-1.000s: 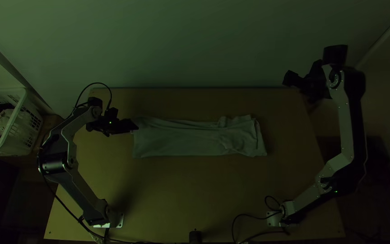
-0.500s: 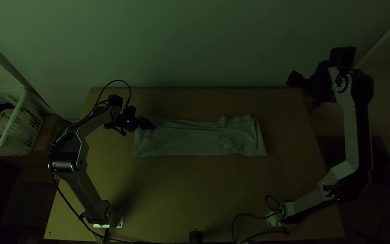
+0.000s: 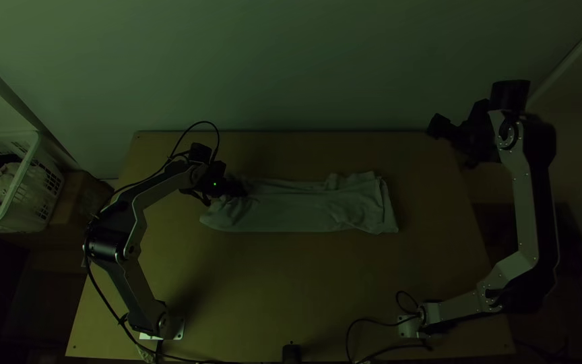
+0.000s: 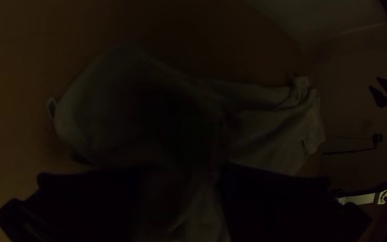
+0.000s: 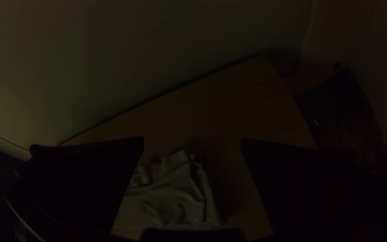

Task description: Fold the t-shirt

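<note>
A white basket [image 3: 16,202] stands off the tabletop [image 3: 271,283], just beyond its left edge, cloth inside. The left arm [image 3: 129,222] rises from the near left corner region and bends inward, leaving a strip of wood between its elbow and the far left corner. Its left hand [image 3: 237,188] is down at the t-shirt's left end, toward the far long side; in its wrist view the fingers [image 4: 274,201] stand apart with cloth between them. The t-shirt [image 3: 291,210] lies across the middle as a long folded strip, its left end rucked up around that hand, its right end creased and layered. A broad stretch of wood separates it from the near edge, a narrower one from the far edge and the wall [image 3: 291,67]. More wood lies between its right end and the tabletop's right edge. The right hand [image 3: 467,138] hangs by the far right corner, well apart from the shirt, its fingers [image 5: 296,188] wide apart. The right arm [image 3: 527,195] runs outside the right edge
</note>
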{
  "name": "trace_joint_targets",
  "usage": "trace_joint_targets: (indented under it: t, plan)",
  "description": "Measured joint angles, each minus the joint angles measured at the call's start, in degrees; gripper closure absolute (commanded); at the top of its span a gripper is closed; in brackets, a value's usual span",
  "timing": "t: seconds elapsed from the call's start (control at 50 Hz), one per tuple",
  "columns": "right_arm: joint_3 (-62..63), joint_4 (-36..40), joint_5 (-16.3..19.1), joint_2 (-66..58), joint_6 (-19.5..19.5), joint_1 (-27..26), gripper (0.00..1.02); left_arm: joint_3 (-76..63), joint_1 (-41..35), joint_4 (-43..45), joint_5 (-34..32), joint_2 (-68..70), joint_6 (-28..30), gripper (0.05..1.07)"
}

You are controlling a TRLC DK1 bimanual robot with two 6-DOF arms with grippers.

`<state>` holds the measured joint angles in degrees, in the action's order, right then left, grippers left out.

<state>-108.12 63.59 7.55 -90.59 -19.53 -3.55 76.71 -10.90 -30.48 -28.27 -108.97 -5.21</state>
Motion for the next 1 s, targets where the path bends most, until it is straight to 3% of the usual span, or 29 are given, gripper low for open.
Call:
trace_joint_targets:
  t: [0.12,0.36,0.7,1.0]
  plan:
    - [2.25,-1.03,0.00,1.27,0.00,0.00,0.03,-0.81,0.70,-1.86,0.48,0.50,-0.24,1.05]
    - [8.35,-4.74,0.00,3.30,-0.46,0.15,0.03,1.46,7.52,-15.28,0.98,1.60,-0.09,1.05]
    - [16.26,-9.05,0.00,6.80,-1.09,1.29,0.03,14.16,20.13,-29.99,8.81,1.60,5.33,1.05]
    - [19.56,-10.88,-0.02,8.57,-1.27,1.20,0.03,27.98,17.84,-43.25,20.13,2.14,6.16,1.05]
